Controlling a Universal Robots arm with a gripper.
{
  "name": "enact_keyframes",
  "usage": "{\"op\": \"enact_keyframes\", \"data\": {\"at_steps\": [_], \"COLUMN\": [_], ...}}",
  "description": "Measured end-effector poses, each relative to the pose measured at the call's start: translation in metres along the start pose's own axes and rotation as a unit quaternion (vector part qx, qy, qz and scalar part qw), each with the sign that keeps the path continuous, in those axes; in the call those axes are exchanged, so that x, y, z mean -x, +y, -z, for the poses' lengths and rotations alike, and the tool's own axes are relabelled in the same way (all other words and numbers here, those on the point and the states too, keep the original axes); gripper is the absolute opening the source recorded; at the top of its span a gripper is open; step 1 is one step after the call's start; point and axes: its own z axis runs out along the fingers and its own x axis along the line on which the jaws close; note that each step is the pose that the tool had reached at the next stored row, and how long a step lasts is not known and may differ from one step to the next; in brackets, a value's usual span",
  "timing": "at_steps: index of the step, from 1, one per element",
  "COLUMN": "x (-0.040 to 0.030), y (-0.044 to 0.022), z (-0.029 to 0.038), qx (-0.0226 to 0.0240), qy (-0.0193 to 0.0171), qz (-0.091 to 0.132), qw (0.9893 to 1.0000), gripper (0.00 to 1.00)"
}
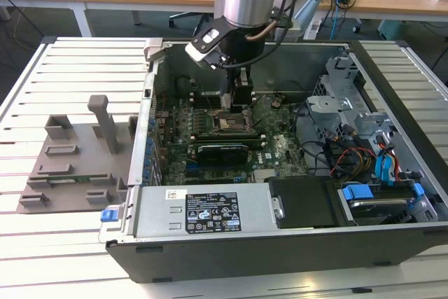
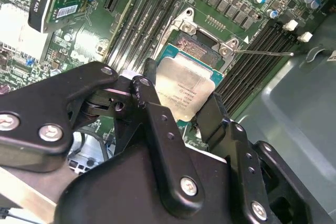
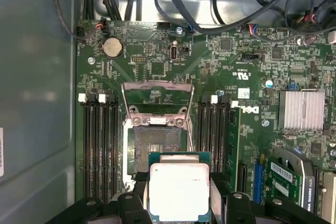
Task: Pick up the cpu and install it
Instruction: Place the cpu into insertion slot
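On the exterior view's left, a grey moulded plastic fixture (image 1: 77,166) with raised blocks and one upright post lies on the white slatted metal table (image 1: 42,68). Beside it stands the open dark-grey steel computer case (image 1: 392,243). Its near cover plate carries a black-and-white printed label (image 1: 212,213) and a smaller white sticker.

Inside the case lies the green circuit board (image 3: 157,66), marked with fine white lettering. It bears a round silver coin battery (image 3: 112,48), rows of long black memory slots (image 3: 100,145) and the square metal-framed socket (image 3: 156,129), whose wire lever is raised. The black two-finger gripper (image 1: 234,103) hangs over this socket.

In the second wrist view its angular plastic fingers (image 2: 152,108) are clenched on opposite edges of the cpu (image 2: 184,85), a flat square chip with a matte silvery lid, a thin green rim and faint print. The cpu is held just above the socket, overlapping its near edge in both wrist views.

Further right sit a long black card (image 1: 222,150), a finned silver heatsink (image 3: 301,109) and a steel drive cage with blue plastic tabs (image 1: 357,192) and coloured cables.
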Motion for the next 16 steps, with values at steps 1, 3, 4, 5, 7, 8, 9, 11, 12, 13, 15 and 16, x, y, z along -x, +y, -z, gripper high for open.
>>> {"op": "enact_keyframes", "data": {"at_steps": [1,3,4,5,7,8,9,11,12,13,15,16], "x": [0.0,0.0,0.0,0.0,0.0,0.0,0.0,0.0,0.0,0.0,0.0,0.0], "y": [0.0,0.0,0.0,0.0,0.0,0.0,0.0,0.0,0.0,0.0,0.0,0.0], "z": [0.0,0.0,0.0,0.0,0.0,0.0,0.0,-0.0001,0.0,-0.0001,-0.0001,-0.0001], "qx": [0.0,-0.0003,-0.0003,-0.0004,-0.0005,-0.0006,-0.0006,-0.0009,-0.0011,-0.0011,-0.0013,-0.0014], "qy": [0.0001,0.0003,0.0003,0.0004,0.0005,0.0006,0.0006,0.0009,0.001,0.0011,0.0013,0.0013], "qz": [-0.002,-0.01,-0.013,-0.015,-0.021,-0.023,-0.025,-0.036,-0.042,-0.046,-0.053,-0.055], "qw": [1.0,0.9999,0.9999,0.9999,0.9998,0.9997,0.9997,0.9994,0.9991,0.999,0.9986,0.9985], "gripper": [0.55,0.55,0.55,0.55,0.55,0.55,0.55,0.55,0.55,0.55,0.55,0.55]}}
